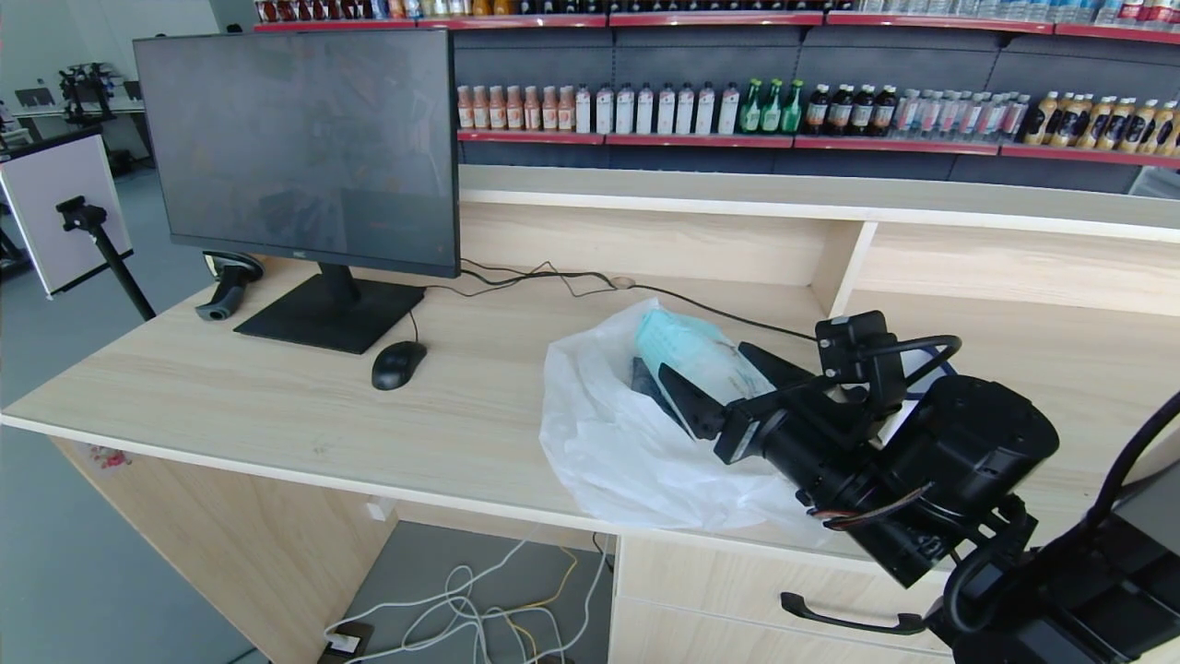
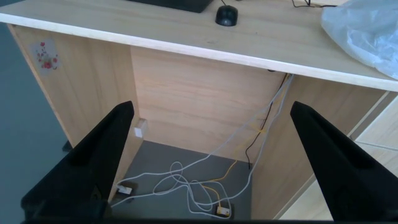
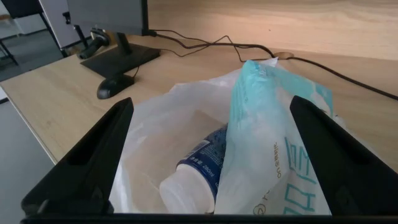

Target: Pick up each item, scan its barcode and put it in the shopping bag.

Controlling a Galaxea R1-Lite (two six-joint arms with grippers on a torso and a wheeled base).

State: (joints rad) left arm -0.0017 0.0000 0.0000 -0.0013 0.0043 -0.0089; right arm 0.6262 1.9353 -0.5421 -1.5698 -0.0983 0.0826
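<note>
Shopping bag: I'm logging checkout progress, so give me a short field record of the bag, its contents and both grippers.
bag: white shopping bag, lying open on the counter
contents: teal packet; white bottle with a blue label
right gripper: open, at the bag's mouth
left gripper: open, in front of the counter, facing the cables beneath it
scanner: on the counter beside the monitor
</note>
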